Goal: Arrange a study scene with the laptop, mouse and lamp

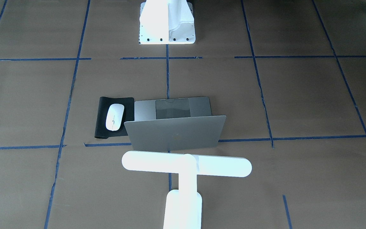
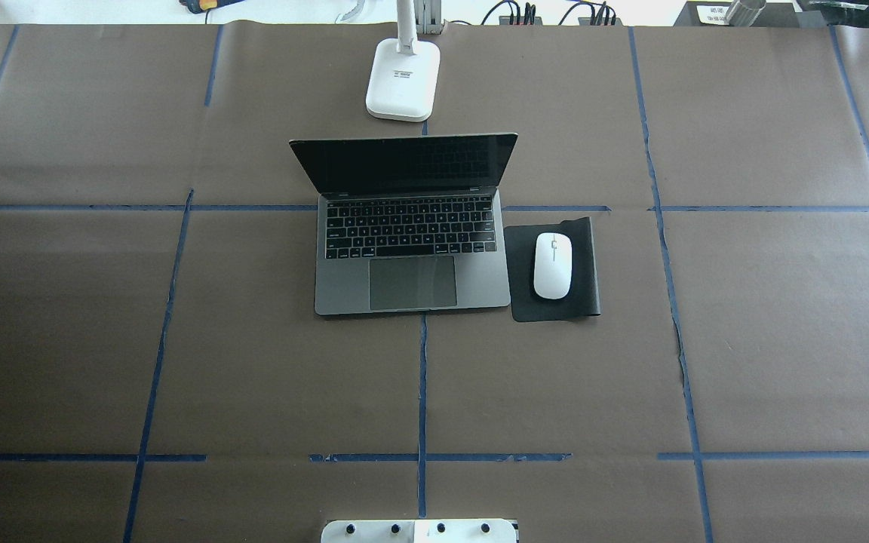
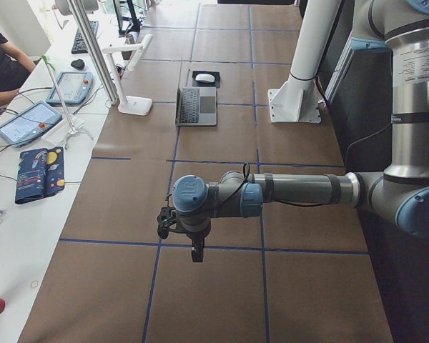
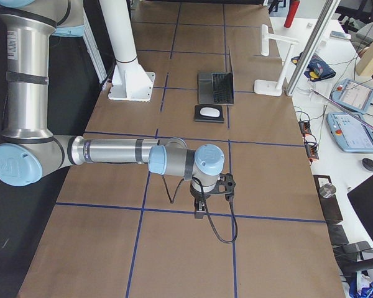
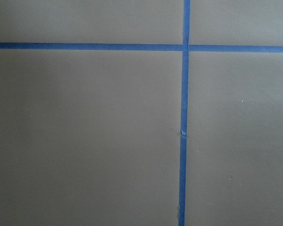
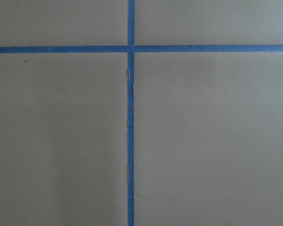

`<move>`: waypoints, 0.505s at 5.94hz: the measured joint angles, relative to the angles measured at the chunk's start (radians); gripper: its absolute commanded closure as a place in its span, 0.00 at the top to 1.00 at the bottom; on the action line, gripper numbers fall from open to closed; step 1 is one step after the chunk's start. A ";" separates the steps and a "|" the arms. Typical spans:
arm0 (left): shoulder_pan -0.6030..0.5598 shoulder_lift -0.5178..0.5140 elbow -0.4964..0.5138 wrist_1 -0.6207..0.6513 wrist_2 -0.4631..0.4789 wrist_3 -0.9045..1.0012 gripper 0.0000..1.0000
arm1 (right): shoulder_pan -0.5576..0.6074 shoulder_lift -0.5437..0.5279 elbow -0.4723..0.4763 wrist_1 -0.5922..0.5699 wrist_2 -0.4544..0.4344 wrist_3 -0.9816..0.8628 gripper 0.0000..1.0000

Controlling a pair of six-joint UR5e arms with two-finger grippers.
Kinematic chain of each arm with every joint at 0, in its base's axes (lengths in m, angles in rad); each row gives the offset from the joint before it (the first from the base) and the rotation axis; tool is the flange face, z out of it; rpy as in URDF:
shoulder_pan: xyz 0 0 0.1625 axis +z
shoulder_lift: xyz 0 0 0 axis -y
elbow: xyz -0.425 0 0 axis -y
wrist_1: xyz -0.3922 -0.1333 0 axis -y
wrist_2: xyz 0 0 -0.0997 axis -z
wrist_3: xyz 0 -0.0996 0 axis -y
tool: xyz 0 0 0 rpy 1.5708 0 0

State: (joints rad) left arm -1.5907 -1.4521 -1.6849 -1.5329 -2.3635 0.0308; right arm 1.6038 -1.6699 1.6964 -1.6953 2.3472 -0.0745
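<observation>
Laptop (image 2: 412, 226): open, lid raised, mid-table (image 2: 178, 339) on brown paper. Lamp (image 2: 402, 79): upright just behind the lid, near the far edge. Mouse (image 2: 552, 265): on a black mat (image 2: 593, 290) beside the laptop's right side. My left gripper (image 3: 196, 251) and my right gripper (image 4: 199, 212): over bare paper, well apart from all three; fingers parted or closed, I cannot tell.
</observation>
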 measured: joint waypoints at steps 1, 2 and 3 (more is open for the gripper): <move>0.000 0.001 0.000 -0.001 -0.004 0.000 1.00 | 0.026 -0.008 -0.003 0.001 0.006 -0.001 1.00; 0.000 0.002 -0.002 -0.003 -0.012 0.000 1.00 | 0.041 -0.020 0.002 0.001 0.008 -0.003 1.00; 0.000 0.002 -0.004 -0.004 -0.018 0.000 1.00 | 0.046 -0.026 0.005 0.002 0.009 -0.004 1.00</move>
State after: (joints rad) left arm -1.5907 -1.4500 -1.6892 -1.5366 -2.3816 0.0307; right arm 1.6499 -1.6960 1.7013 -1.6936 2.3565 -0.0787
